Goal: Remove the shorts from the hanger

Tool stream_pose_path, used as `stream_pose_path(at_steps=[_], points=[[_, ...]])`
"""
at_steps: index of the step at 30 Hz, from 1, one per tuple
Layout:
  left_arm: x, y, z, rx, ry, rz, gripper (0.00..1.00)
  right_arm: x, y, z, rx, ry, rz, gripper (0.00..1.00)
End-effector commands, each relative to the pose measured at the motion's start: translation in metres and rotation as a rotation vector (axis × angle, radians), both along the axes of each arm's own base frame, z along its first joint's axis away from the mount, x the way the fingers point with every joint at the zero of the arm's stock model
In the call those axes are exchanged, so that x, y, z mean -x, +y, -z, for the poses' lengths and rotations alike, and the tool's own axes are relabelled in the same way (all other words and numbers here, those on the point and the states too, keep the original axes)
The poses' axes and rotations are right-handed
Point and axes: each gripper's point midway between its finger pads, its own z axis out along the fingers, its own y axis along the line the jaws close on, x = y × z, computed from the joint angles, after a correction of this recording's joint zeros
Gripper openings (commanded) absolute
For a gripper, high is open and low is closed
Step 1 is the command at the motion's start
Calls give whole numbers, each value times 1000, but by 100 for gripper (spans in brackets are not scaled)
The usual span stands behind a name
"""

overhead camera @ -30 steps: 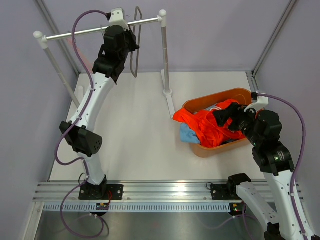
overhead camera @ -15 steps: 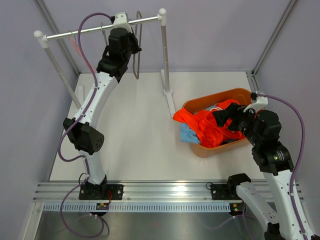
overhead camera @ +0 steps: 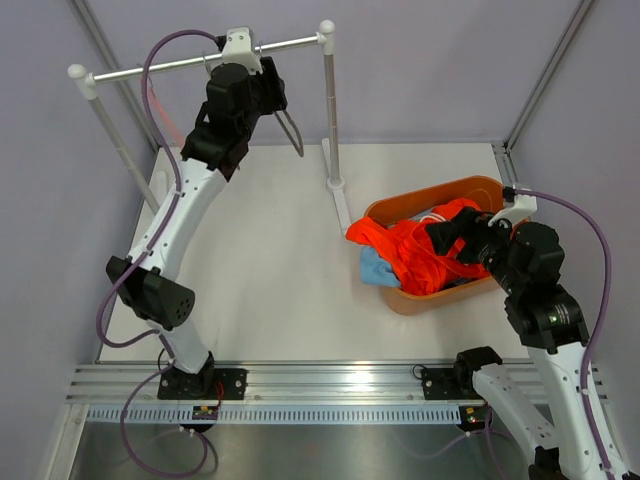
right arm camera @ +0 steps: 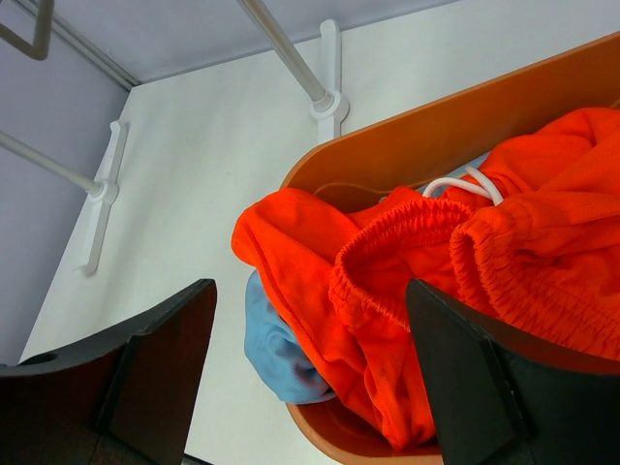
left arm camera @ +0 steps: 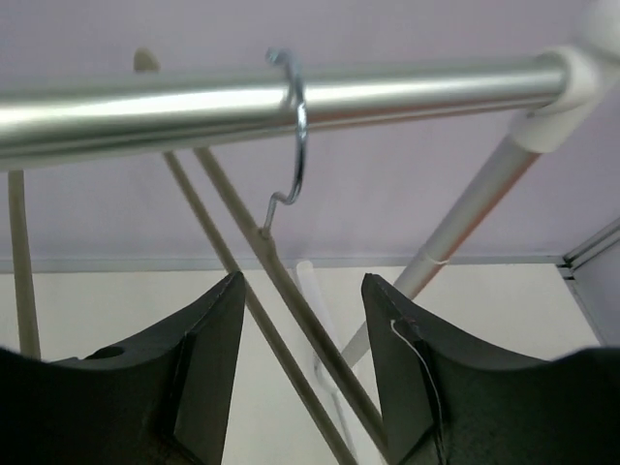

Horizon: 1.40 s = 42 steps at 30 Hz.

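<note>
The bare beige hanger (left arm camera: 291, 291) hangs by its metal hook (left arm camera: 298, 126) from the silver rail (left arm camera: 145, 107). Its two bars slant down between the fingers of my left gripper (left arm camera: 302, 334), which is open just below the rail. From above, the hanger (overhead camera: 293, 133) dangles beside the left gripper (overhead camera: 262, 92). The orange shorts (overhead camera: 415, 255) lie heaped in the orange basket (overhead camera: 470, 187), partly over its rim, with light blue shorts (overhead camera: 374, 268) underneath. My right gripper (right arm camera: 310, 339) hovers open over the orange shorts (right arm camera: 426, 281) and the light blue shorts (right arm camera: 271, 349).
The rack's right post (overhead camera: 328, 100) stands on a white foot (overhead camera: 336, 185) just left of the basket. Its left post (overhead camera: 115, 140) leans by the left wall. Purple walls and metal frame posts enclose the white table (overhead camera: 270, 270).
My left gripper has opened and let go of the hanger, which now hangs from the rail and has swung right. The left elbow moved left. The right arm has stayed put.
</note>
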Motion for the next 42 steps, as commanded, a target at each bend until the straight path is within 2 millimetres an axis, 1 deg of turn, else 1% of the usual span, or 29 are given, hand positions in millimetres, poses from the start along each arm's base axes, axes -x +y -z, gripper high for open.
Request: stream_pose_path(at_steps=[1,2,4,5,6,8,9,10,11,12,13,14,15,16,17,18,19,20,21,22,23,25,26,29,30,31,34,38,42], points=[[42,2,-77,46,-186,25,56,6,1,-17,-6,-43,-15,88],[53,3,-87,53,-200,34,56,8,0,-17,-4,-41,-11,89],[69,-1,-97,61,-212,56,59,9,-3,-19,0,-42,1,91],[76,-2,-98,59,-206,64,60,9,-3,-20,-1,-46,2,93],[90,2,-110,68,-225,68,60,10,-3,-21,-1,-46,2,94],[106,-2,-111,70,-211,96,61,12,-3,-23,-7,-45,1,100],[120,-3,-116,79,-217,122,61,12,-3,-24,-11,-44,3,99],[131,-10,-117,79,-209,171,64,13,-3,-25,-11,-49,3,100],[142,-15,-111,70,-173,207,65,15,-4,-27,-13,-50,3,99],[157,-27,-111,67,-162,258,67,16,-5,-27,-12,-50,8,100],[173,-28,-113,65,-159,282,68,18,-5,-29,-15,-54,8,100],[186,-32,-106,41,-134,307,72,19,-5,-30,-16,-60,7,99],[205,-47,-101,27,-119,367,75,20,-5,-31,-20,-60,3,99],[221,-42,-94,18,-104,365,76,23,-4,-32,-23,-66,0,100],[233,-44,-83,11,-80,381,78,25,-4,-31,-28,-69,-2,99],[250,-53,-73,8,-64,430,80,26,-4,-31,-35,-68,-2,100],[255,-57,-41,-24,-4,438,81,28,-4,-31,-39,-71,-2,99],[272,-47,-41,10,-9,447,82,29,-5,-29,-41,-68,2,99],[284,-50,-30,6,8,476,85,29,-5,-28,-50,-64,9,99],[286,-49,1,-30,61,462,86,31,-6,-28,-54,-66,11,99],[297,-40,4,-21,54,468,87,32,-6,-28,-59,-66,11,100],[308,-38,23,-39,75,493,89,36,-5,-30,-72,-79,6,99],[313,-34,39,-54,94,499,89,37,-5,-32,-77,-83,5,99],[323,-32,56,-59,115,530,90,39,-4,-35,-86,-96,-1,99],[329,-29,63,-58,117,539,91,40,-4,-35,-94,-98,-1,99],[331,-28,65,-52,115,543,93,42,-4,-37,-100,-106,3,100],[337,-23,70,-33,100,556,95,45,-7,-39,-116,-136,19,99],[339,-21,74,-43,106,562,96,46,-14,-39,-107,-153,49,99],[339,-22,76,-47,111,567,96,45,-14,-40,-106,-147,54,100]])
